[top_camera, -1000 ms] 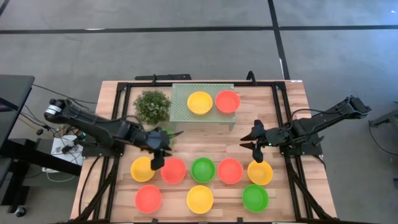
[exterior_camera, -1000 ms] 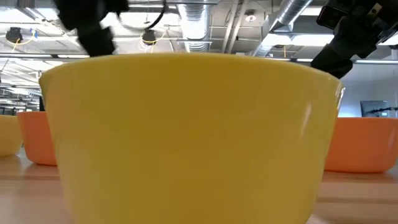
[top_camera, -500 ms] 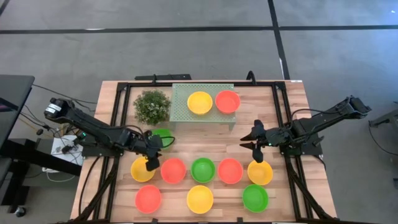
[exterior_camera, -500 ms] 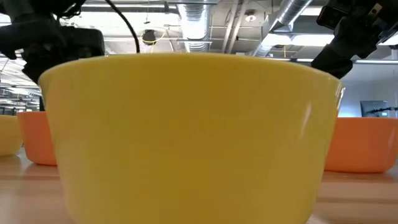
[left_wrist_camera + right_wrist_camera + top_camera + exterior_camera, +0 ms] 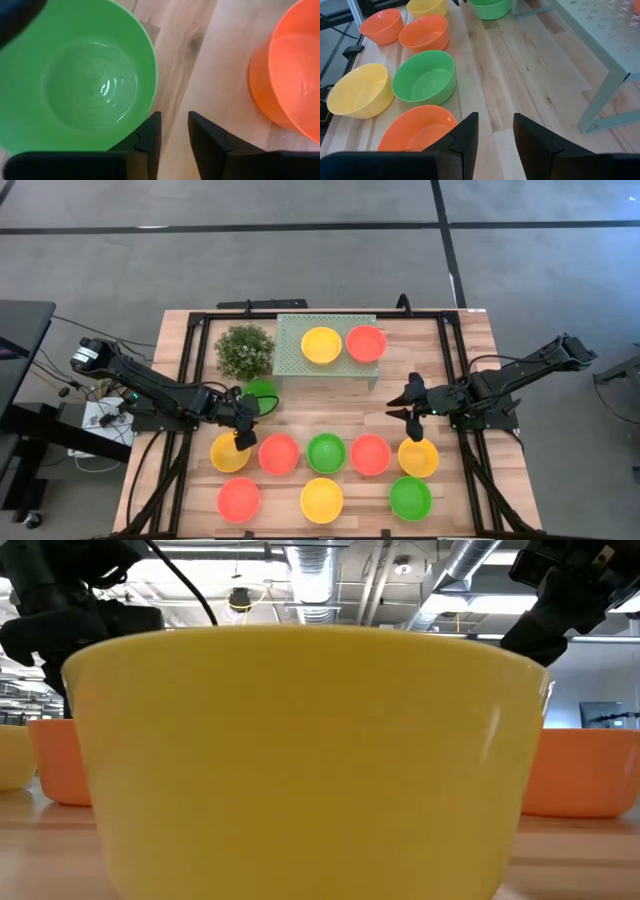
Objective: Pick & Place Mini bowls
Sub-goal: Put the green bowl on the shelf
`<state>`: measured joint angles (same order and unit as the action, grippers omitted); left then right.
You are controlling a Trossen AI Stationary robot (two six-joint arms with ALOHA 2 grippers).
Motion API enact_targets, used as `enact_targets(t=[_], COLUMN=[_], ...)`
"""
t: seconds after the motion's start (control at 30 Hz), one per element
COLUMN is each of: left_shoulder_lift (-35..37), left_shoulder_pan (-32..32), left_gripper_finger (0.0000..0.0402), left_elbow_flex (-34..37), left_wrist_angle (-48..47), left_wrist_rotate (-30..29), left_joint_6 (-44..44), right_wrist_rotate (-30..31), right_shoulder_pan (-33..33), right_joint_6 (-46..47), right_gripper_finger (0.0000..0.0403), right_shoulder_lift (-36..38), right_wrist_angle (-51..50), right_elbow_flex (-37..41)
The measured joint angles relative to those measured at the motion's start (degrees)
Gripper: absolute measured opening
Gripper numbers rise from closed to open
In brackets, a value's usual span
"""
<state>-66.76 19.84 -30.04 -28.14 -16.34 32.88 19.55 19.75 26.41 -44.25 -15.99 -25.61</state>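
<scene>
Positioning left hand [image 5: 240,420] beside green mini bowl [image 5: 261,396].
Fingers slightly apart, empty; light, stiff, slippery bowl: pinch its thin rim.

grey floor [image 5: 300,270], ceiling ducts [image 5: 470,565], wooden table [image 5: 300,420]

No legible text, label, brand, number or sign appears in any view, whether on the bowls, worktop or arms.
</scene>
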Motion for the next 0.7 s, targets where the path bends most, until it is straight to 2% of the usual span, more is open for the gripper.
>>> enact_targets(t=[0.23, 0.7], left_shoulder_lift=[-0.02, -0.02], left_shoulder_pan=[0.0, 0.0], left_gripper_finger=[0.0008, 0.0012], left_elbow_flex=[0.0, -0.02], left_wrist_angle=[0.85, 2.04], left_wrist_rotate=[0.02, -0.48], left_joint_6=[-0.89, -0.91], right_wrist_rotate=[0.0, 0.0], right_shoulder_pan=[0.0, 0.0], right_joint_6=[-0.01, -0.01], right_gripper_finger=[0.0118, 0.0118], right_shoulder_lift=[0.0, 0.0], right_wrist_angle=[0.0, 0.02], right_elbow_flex=[-0.02, -0.02])
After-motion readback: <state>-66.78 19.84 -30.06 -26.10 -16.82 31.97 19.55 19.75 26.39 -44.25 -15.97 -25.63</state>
